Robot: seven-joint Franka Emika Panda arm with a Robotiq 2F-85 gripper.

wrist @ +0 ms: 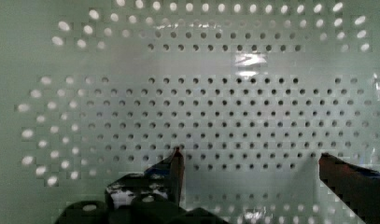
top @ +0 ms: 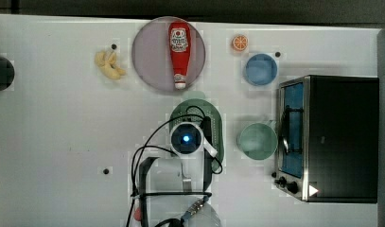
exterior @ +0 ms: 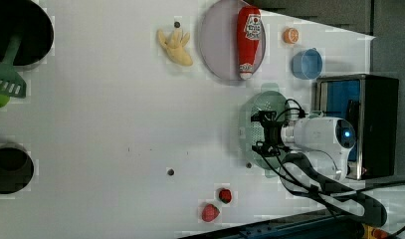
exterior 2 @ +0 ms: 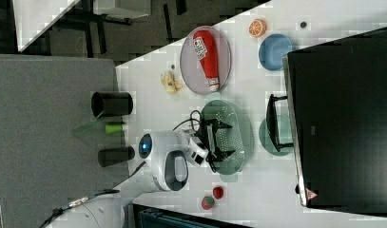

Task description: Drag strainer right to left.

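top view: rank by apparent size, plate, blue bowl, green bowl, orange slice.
1. Plate, clearly largest.
2. Green bowl.
3. Blue bowl; a little smaller than the green one, but close enough that I would not lean on that order.
4. Orange slice, smallest.

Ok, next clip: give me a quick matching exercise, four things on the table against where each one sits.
Things:
1. ketchup bottle
2. strainer
3. orange slice
4. strawberries

Places:
A. under the claw
B. lying on the grey plate
C. beside the blue bowl
D. near the table edge by the arm's base

Pairs: 1-B, 2-A, 3-C, 4-D
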